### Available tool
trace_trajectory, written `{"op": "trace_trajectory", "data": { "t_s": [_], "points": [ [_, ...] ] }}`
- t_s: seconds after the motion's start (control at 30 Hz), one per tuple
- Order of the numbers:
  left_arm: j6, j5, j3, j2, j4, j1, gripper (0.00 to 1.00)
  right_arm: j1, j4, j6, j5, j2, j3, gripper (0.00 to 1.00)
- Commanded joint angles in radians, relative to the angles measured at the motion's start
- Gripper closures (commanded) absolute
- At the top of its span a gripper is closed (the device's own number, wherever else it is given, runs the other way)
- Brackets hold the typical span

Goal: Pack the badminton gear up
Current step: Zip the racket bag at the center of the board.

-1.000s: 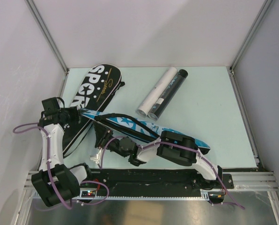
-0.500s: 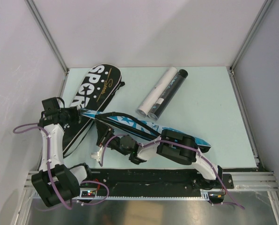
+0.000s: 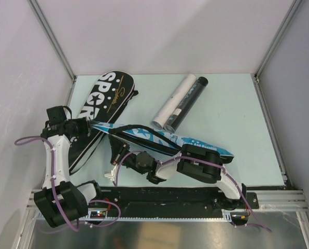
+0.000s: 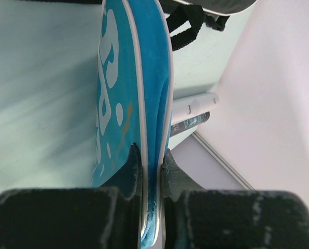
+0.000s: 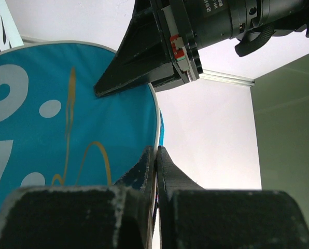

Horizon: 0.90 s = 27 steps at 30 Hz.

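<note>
blue cover point(image 3: 162, 139) slants across the near middle of the table point(image 3: 232, 114), gripped by both claws. the left gripper point(image 4: 150, 155) is clenched on the cover's left end, with the edge sandwiched between its pads. the right gripper point(image 5: 155, 153) is pinched tight on the rim close by. black cover point(image 3: 100, 101) lies at the back left, beside the left arm. white tube point(image 3: 174, 101) and black tube point(image 3: 188, 104) lie touching, side by side, behind the blue cover.
</note>
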Motion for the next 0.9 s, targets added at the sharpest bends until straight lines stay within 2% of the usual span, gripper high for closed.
{"op": "trace_trajectory", "data": {
  "t_s": [0.0, 0.2, 0.57, 0.87],
  "points": [
    [-0.088, -0.001, 0.099, -0.004, 0.037, 0.023, 1.00, 0.005, 0.216, 0.003, 0.091, -0.086, -0.085, 1.00],
    [-0.083, -0.033, 0.108, 0.000, 0.038, 0.039, 1.00, 0.014, 0.216, -0.003, 0.103, -0.140, -0.180, 1.00],
    [-0.052, -0.037, 0.139, 0.032, 0.028, 0.046, 1.00, 0.046, 0.215, 0.040, 0.131, -0.192, -0.238, 1.00],
    [-0.052, -0.058, 0.152, 0.004, 0.015, 0.048, 1.00, 0.091, 0.214, 0.178, 0.376, -0.230, -0.303, 1.00]
  ]
}}
